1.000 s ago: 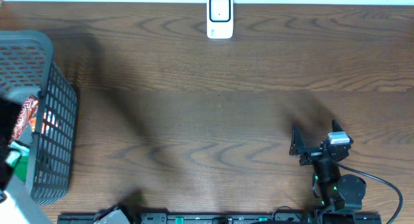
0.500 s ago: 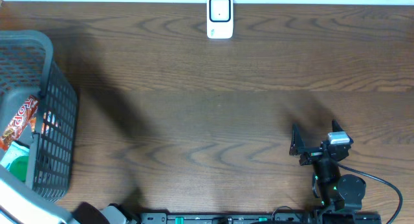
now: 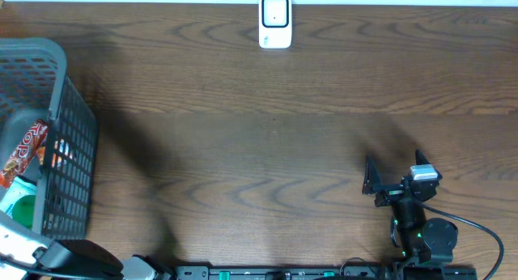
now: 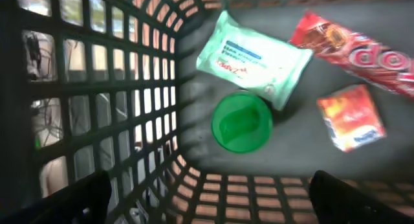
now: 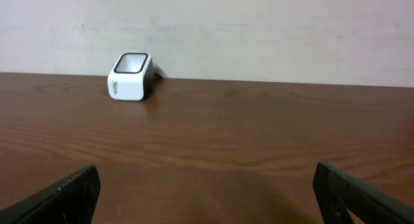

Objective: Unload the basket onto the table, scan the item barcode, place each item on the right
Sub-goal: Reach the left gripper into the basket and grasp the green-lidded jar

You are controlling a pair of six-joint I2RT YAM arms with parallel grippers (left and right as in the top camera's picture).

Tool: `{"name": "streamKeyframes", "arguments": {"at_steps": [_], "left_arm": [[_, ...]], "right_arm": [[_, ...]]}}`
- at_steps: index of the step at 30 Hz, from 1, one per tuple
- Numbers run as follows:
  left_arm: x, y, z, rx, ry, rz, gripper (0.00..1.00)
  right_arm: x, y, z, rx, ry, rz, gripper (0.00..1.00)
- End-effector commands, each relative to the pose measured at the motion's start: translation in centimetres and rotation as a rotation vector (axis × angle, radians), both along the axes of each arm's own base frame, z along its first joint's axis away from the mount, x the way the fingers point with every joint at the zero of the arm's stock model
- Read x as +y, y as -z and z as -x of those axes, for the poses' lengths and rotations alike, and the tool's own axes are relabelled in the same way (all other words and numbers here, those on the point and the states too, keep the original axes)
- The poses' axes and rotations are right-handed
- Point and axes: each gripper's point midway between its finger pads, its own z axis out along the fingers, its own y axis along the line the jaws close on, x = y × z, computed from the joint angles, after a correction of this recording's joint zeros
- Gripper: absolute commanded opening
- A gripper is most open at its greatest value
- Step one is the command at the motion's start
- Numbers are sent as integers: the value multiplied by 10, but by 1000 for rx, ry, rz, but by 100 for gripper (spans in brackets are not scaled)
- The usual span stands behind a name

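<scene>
The grey mesh basket (image 3: 71, 142) at the table's left edge holds the items: a pale green wipes pack (image 4: 252, 56), a green round lid (image 4: 242, 122), a long red snack pack (image 4: 356, 49) and a small orange packet (image 4: 352, 116). No barcode shows. My left gripper (image 4: 210, 201) hovers open over the basket's inside, empty, with its fingertips (image 4: 77, 198) at the lower corners of the left wrist view. A white scanner (image 3: 275, 23) stands at the table's far edge. My right gripper (image 3: 394, 165) is open and empty at the front right, facing the scanner (image 5: 131, 77).
The left arm (image 3: 57, 256) shows in the overhead view's bottom-left corner beside the basket. The basket's mesh wall (image 4: 129, 94) rises close on the left of the left wrist view. A pale wall (image 5: 259, 30) stands behind the scanner.
The left arm has lowered its gripper over the basket. The right arm has not moved.
</scene>
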Motion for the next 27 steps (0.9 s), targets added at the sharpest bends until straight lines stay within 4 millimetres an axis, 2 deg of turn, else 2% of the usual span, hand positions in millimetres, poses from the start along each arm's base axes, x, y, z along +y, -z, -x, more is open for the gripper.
{"name": "streamKeyframes", "arguments": {"at_steps": [1,5,9,18,27], "left_arm": [[-3,28,8,44,0,47,98],[-3,54,8,58,0,67,98],[-1,73,6,56,0,67,98],[-2,108,-9,-6,12,108,98],[2,138,-12,19,6,158,98]], "right_arm": [[0,0,0,0,2,-14,99],[0,0,0,0,2,-14,99],[0,0,0,0,2,-14,99],[0,0,0,0,2,-14,99],[0,0,0,0,2,-14,99]]}}
